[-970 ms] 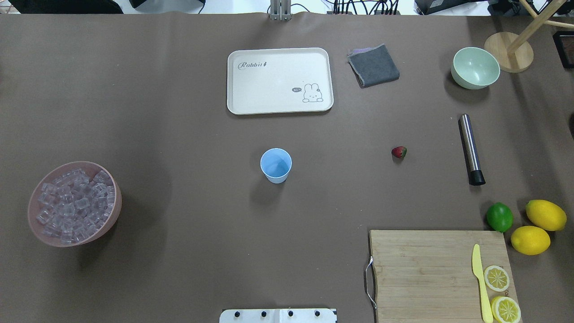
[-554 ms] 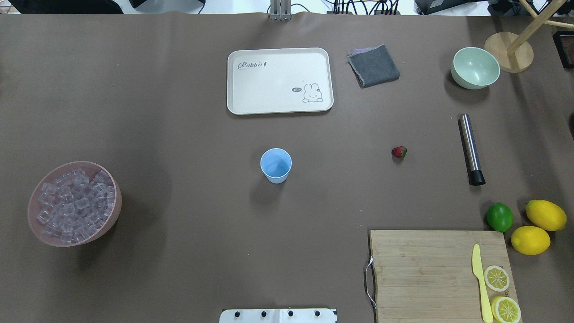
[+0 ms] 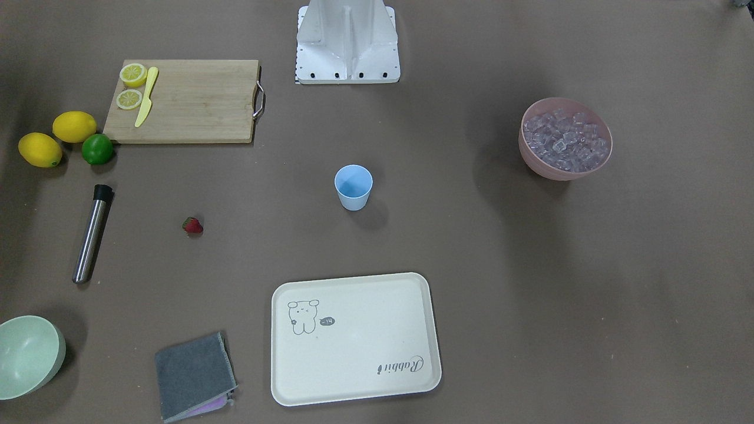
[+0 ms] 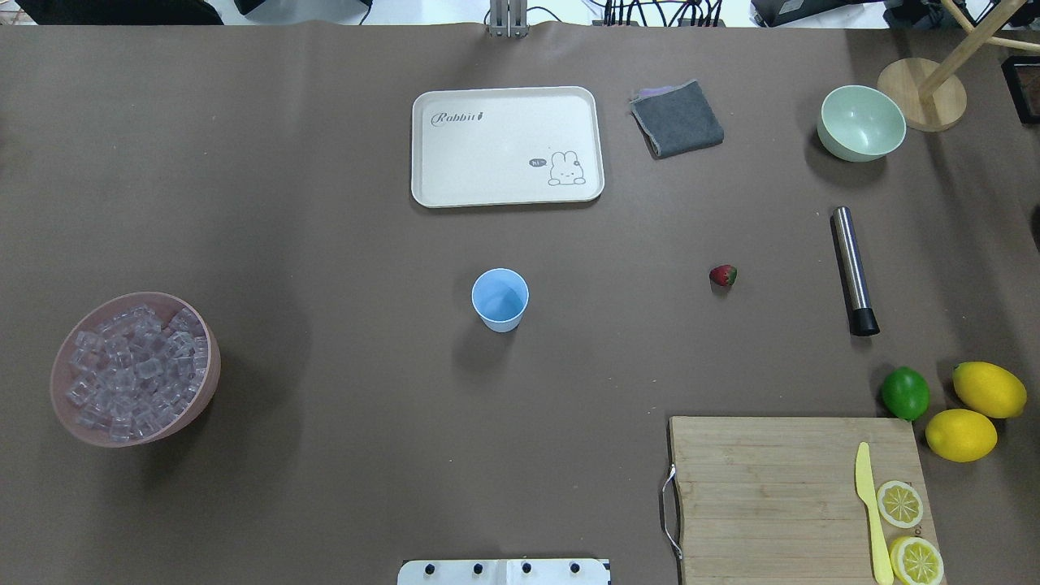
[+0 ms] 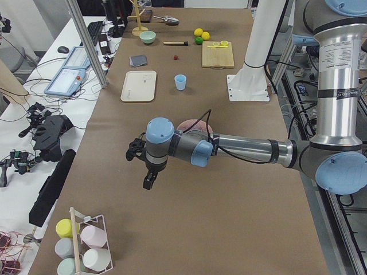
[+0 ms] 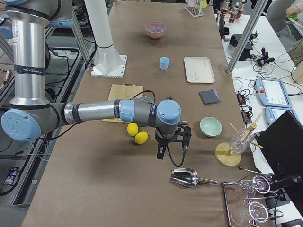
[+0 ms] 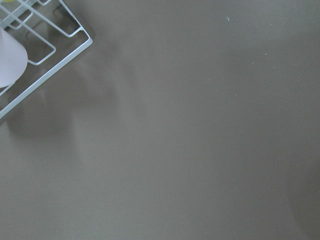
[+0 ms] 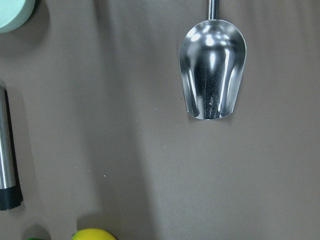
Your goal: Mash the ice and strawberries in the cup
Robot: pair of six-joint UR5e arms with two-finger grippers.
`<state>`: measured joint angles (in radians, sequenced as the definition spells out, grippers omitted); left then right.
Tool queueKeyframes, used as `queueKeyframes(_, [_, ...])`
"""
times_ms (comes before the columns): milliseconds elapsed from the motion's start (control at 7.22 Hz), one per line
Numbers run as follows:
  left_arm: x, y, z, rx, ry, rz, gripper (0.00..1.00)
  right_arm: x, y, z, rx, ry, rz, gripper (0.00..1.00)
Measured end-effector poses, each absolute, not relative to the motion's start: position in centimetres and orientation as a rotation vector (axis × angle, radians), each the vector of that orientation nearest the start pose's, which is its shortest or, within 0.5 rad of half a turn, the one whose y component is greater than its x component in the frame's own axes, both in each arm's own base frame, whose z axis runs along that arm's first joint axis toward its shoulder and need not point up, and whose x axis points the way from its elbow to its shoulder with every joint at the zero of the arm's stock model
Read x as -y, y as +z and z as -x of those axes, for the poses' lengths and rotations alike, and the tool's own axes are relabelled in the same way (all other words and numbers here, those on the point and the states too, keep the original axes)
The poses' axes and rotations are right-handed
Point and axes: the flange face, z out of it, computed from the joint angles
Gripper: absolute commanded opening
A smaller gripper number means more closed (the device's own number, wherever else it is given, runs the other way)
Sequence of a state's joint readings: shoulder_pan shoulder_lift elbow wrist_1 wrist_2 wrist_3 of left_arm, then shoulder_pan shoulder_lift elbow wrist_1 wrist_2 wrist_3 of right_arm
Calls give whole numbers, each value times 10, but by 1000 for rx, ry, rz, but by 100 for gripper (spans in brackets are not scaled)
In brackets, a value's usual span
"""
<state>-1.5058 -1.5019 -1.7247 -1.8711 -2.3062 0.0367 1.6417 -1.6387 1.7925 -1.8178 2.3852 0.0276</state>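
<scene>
The bench is flat matte brown all over. The cup is light blue, the strawberry red with a green top, and the ice is clear-ish lilac in a dusty pink bowl. The cream tray has a little grey bunny doodle plus "Rabbit" script. There's also a grey cloth with a purple edge, a mint bowl, a steel rod with a black tip, a green lime and yellow lemons.

You've got a long worktop under a matte brown sheet, lit evenly from above, with only soft, blurred shadows on it. Beside it, on the side away from the robot, runs a white bench cluttered with black cables. Slanted aluminium posts rise between that bench and the worktop. On the other long side, the floor lies dim and grey. Walls and windows are out of view.
</scene>
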Motion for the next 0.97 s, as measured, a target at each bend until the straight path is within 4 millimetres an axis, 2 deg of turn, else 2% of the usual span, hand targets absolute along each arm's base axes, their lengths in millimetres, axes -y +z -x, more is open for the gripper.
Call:
queueKeyframes(277, [481,573,25,-774,292,-448,98,443,596,-93,815,127,57,100])
queueKeyframes(416, [481,561,6,-806,294,-443,98,442,594,-93,814,125,52,100])
queueKeyframes(554, [474,540,-21,-817,262,-424,98,442,593,-93,813,124,50,100])
queueKeyframes(970, [442,475,-89,-836,135,-387,98,440,594,-93,813,128,52,100])
